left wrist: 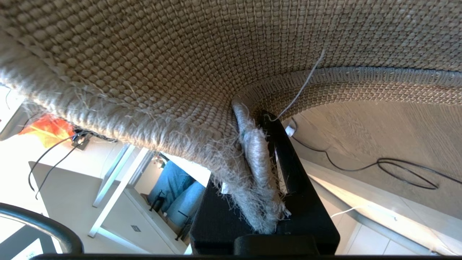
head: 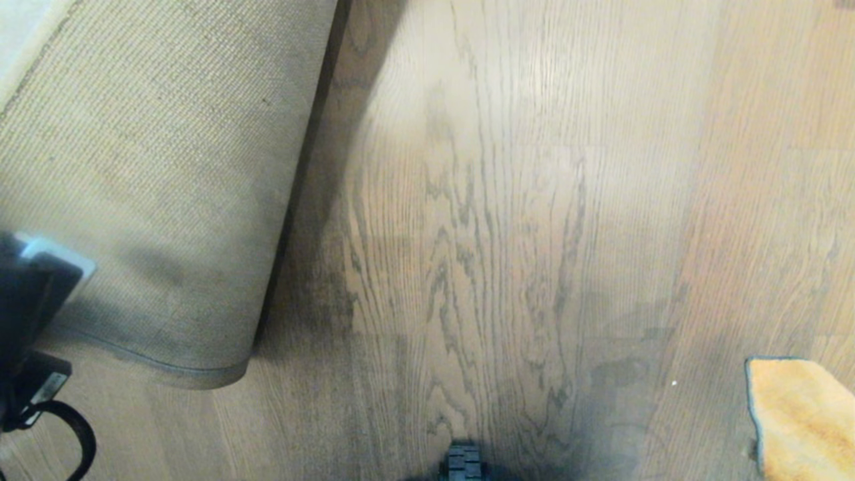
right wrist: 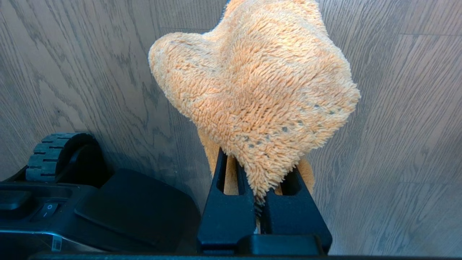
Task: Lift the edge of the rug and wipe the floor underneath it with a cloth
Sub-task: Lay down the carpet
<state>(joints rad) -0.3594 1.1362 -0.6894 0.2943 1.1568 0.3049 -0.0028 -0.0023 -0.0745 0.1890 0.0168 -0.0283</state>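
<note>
rug edge up, cloth ready, floor not yet wiped

the floor [head: 507,220] fills most of the head view, bare wood planks with grey streaks. the rug [head: 147,167] is turned back on the left, its coarse tan backing facing up, and the rug edge [left wrist: 254,159] is pinched in the left end effector [left wrist: 265,180], clenched on the frayed border and holding it off the floor. the cloth [head: 798,417] sits at the lower right of the floor view; the right end effector [right wrist: 258,202] is clenched on one corner of it, the fluffy bulk hanging clear above the planks.

to do this step well, i judge the left arm should keep the fold high and steady while the right lowers the cloth flat onto the floor beside the fold, then sweeps in long strokes along the grain, staying off the dark cable [left wrist: 397,169] near the wall.
</note>
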